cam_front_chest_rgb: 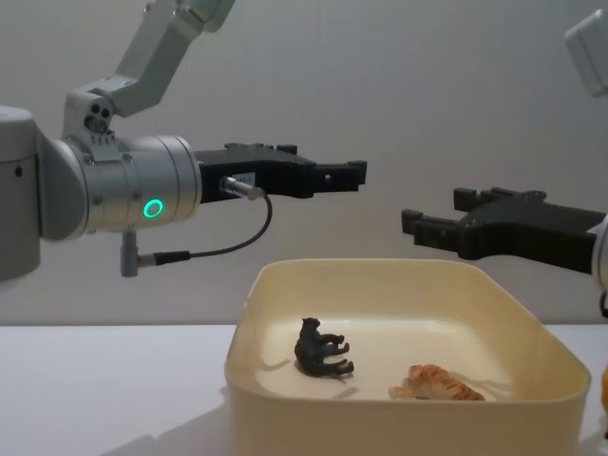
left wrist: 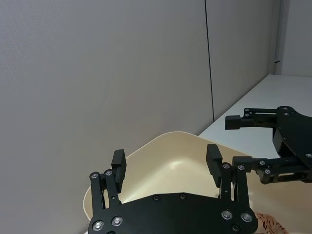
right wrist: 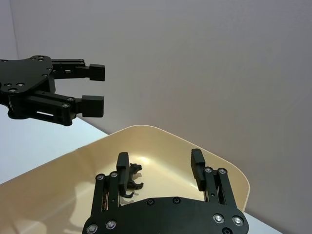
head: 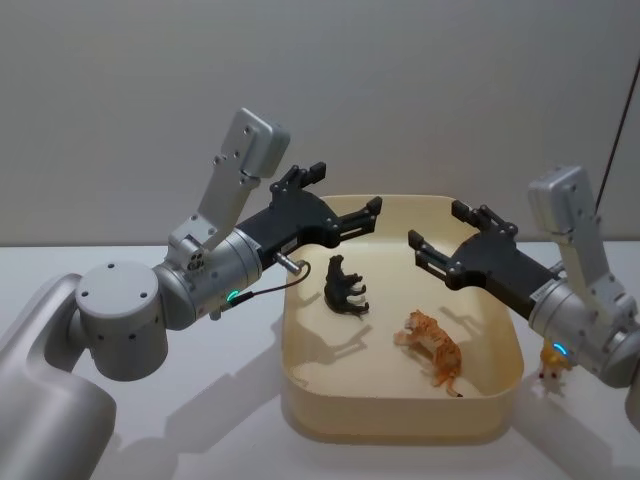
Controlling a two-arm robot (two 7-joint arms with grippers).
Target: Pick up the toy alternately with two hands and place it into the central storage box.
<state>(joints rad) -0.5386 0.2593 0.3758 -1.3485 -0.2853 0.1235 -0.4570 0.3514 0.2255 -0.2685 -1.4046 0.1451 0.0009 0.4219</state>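
Observation:
The cream-yellow central storage box (head: 300,370) stands in the middle of the table. On its floor lie a black toy animal (head: 345,288) and, to the right, an orange striped tiger toy (head: 435,352). My left gripper (head: 350,190) hovers open over the box's back left corner, holding nothing. Facing it from the right, my right gripper (head: 435,232) is also open and holds nothing, above the box's back right. From the side, the left gripper (cam_front_chest_rgb: 356,176) and right gripper (cam_front_chest_rgb: 432,214) hang well above the black toy (cam_front_chest_rgb: 321,350) and the tiger (cam_front_chest_rgb: 437,383).
A small orange-and-white toy figure (head: 551,375) stands on the white table just right of the box, under my right wrist. A grey wall runs behind the table. Bare table lies to the left of the box.

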